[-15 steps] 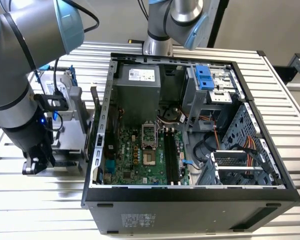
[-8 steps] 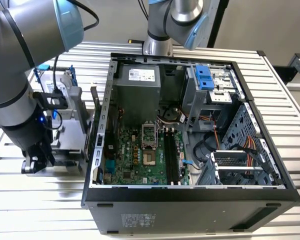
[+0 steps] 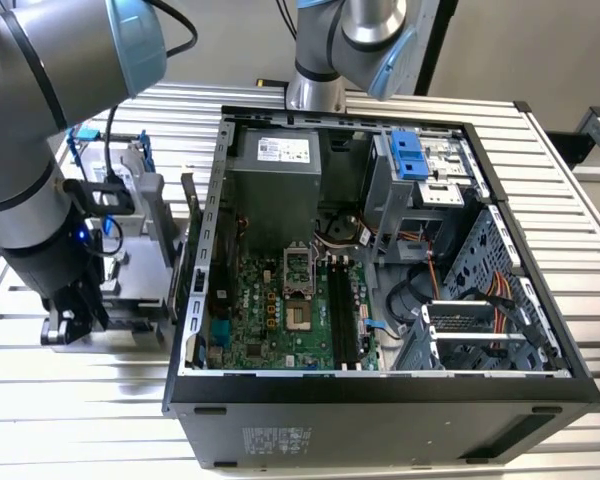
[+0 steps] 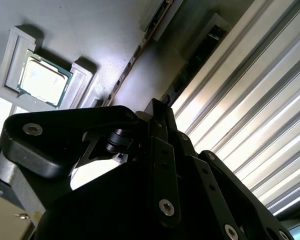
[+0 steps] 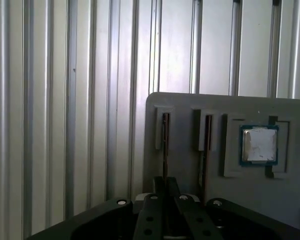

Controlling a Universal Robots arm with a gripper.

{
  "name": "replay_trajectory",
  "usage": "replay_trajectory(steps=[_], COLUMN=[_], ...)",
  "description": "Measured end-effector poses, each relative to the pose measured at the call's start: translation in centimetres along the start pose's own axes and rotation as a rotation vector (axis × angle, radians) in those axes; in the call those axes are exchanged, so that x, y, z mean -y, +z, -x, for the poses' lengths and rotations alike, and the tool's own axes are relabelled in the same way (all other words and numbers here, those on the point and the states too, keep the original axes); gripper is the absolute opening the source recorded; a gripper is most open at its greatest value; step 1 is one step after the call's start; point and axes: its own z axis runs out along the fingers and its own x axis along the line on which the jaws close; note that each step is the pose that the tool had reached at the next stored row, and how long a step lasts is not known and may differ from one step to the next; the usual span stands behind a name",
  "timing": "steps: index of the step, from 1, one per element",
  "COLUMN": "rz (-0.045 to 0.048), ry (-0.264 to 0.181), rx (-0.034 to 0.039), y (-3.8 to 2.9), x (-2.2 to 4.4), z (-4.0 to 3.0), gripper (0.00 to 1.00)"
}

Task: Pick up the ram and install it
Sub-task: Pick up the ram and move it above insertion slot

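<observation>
The ribbed metal table bears the open computer case and, seemingly, a grey parts holder.

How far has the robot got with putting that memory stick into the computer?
Nothing looks finished: the motherboard's long black slots look empty. In hand: the gripper sits low at the grey holder beside the computer case, lined up over the ram, which stands on edge next to a second stick. I cannot tell whether it is gripped. Left: lifting it out and seating it.
</observation>
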Motion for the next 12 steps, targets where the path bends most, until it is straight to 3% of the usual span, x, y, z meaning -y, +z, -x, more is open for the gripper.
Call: replay_trajectory(steps=[12], rz=[0.0], ry=[0.001], rx=[0.0], y=[-0.87], x=[-0.02], z=[0.03], gripper=[0.0])
